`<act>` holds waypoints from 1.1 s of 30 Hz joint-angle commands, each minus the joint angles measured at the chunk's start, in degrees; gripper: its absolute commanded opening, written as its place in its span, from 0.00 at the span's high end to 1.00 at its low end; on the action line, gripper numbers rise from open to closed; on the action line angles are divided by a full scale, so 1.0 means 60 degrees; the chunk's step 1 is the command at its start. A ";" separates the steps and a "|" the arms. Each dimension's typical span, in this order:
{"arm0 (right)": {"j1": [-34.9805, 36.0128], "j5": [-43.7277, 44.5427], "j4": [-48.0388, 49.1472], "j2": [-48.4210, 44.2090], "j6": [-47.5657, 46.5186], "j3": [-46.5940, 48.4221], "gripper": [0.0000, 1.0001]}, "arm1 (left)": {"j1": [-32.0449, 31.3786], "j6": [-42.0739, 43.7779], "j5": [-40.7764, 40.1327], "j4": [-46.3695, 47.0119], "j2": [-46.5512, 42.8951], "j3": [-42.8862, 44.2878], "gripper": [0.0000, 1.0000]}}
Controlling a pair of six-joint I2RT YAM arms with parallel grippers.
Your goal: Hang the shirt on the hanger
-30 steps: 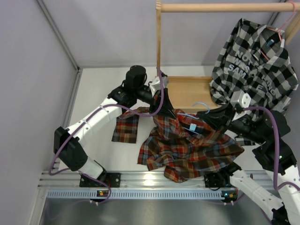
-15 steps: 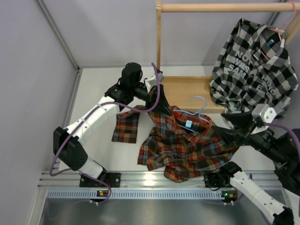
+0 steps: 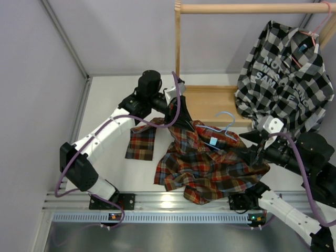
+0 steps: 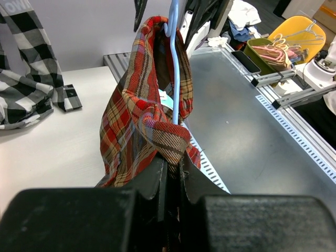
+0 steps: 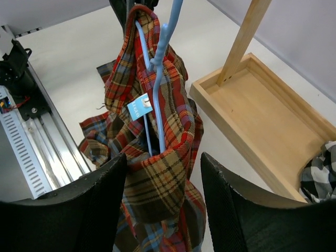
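The plaid shirt (image 3: 210,168) hangs lifted over the table, draped on the light-blue wire hanger (image 3: 223,125), whose hook sticks up near the collar label. My left gripper (image 3: 181,122) is shut on the shirt's left shoulder fabric (image 4: 170,142), with the hanger wire (image 4: 175,79) running up from its jaws. My right gripper (image 3: 252,152) is open; in the right wrist view its fingers (image 5: 94,194) stand either side of the shirt's right shoulder (image 5: 157,178) and the hanger (image 5: 157,73) without closing on them. A loose sleeve (image 3: 142,144) lies on the table.
A wooden rack with a tray base (image 3: 210,102), post and top rail (image 3: 247,8) stands behind. A black-and-white checked shirt (image 3: 283,73) hangs on a pink-red hanger (image 3: 310,31) at the right. The metal rail (image 3: 157,202) runs along the near edge.
My right gripper, which had pulled back right and open half a second ago, has come back left to the shirt's right shoulder. The left gripper has kept its hold, almost still.
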 commanded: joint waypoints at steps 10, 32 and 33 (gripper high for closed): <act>0.0799 -0.0281 0.0024 0.0014 -0.0702 -0.0283 0.47 | -0.0078 0.0236 0.2162 0.0434 -0.0598 0.0057 1.00; 0.1633 0.1913 -0.0460 -0.0177 -0.0394 -0.0136 0.56 | -0.0371 0.0265 0.2148 0.0435 -0.0686 0.0086 1.00; 0.1619 0.1899 -0.0256 -0.0089 -0.0409 -0.0136 0.59 | -0.0415 0.0265 0.2162 0.0434 -0.0715 0.0072 1.00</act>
